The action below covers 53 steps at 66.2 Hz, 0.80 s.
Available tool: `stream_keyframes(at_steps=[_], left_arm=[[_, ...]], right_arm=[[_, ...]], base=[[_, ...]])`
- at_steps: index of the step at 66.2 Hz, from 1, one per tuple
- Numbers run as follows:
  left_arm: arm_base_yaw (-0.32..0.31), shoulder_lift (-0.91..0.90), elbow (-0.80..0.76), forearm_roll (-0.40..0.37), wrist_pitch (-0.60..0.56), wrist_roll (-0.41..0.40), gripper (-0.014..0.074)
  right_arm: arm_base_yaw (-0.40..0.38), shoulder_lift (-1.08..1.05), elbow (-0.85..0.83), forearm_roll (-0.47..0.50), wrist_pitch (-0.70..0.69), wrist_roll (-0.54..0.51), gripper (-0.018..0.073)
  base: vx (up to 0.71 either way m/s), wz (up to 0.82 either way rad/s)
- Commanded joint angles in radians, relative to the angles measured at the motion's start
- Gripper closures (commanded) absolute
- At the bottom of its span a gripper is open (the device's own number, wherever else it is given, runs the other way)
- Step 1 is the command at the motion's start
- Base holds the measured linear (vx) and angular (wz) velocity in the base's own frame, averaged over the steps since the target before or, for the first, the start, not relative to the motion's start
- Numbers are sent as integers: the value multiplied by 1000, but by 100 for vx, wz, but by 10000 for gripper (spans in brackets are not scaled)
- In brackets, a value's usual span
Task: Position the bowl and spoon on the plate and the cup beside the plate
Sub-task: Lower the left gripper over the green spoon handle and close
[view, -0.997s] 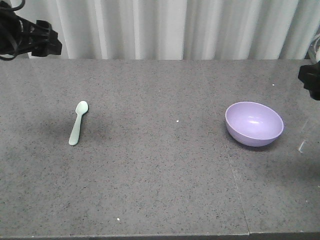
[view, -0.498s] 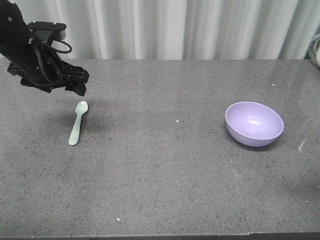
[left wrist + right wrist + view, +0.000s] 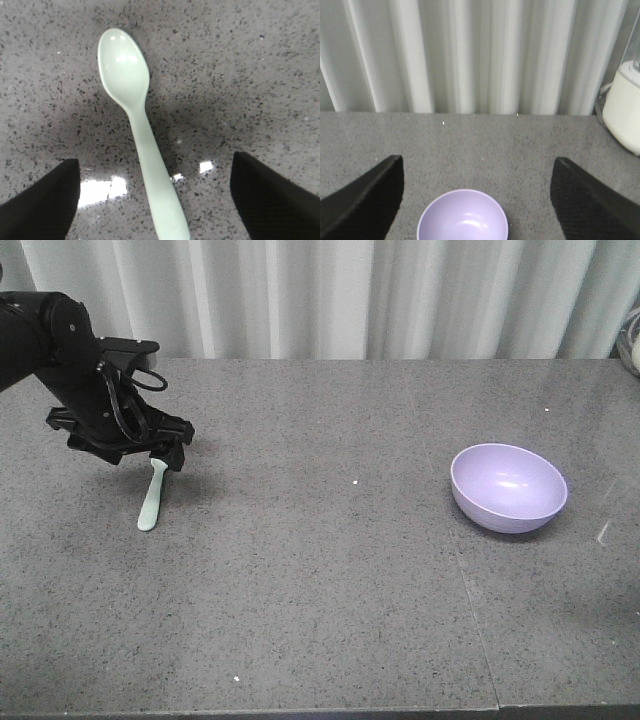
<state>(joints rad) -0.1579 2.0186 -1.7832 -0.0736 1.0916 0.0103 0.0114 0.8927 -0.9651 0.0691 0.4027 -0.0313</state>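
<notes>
Left wrist-mounted view: bare countertop [image 3: 250, 75] is seen around the spoon [image 3: 131, 105], laid 11-to-5 o'clock, scoop toward 11, within the spread-open left gripper [image 3: 155, 159].

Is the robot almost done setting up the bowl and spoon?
No, barely started. Nothing is arranged yet. The open left gripper straddles the spoon lying on the table. The bowl sits alone before the open right gripper. No plate or cup shows.

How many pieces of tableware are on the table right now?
2. The spoon lies at the left of the table, under the left claw. The bowl stands at the right. Others may lie outside the views.
</notes>
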Motion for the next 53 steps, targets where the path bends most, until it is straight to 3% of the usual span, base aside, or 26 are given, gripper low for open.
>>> stream_keyframes(at_steps=[1,17,53], left_arm=[[-7,-39,-32,22,-34,-1,21],[-7,-9,-32,32,-45,-53,21],[-7,54,-32,33,-46,-74,21]], right_arm=[[-5,16,-32,4,-71,-5,-13],[-5,46,-32,4,-66,-5,-13],[-5,47,-32,4,-63,-5,-13]], base=[[0,0],[0,0],[0,0]])
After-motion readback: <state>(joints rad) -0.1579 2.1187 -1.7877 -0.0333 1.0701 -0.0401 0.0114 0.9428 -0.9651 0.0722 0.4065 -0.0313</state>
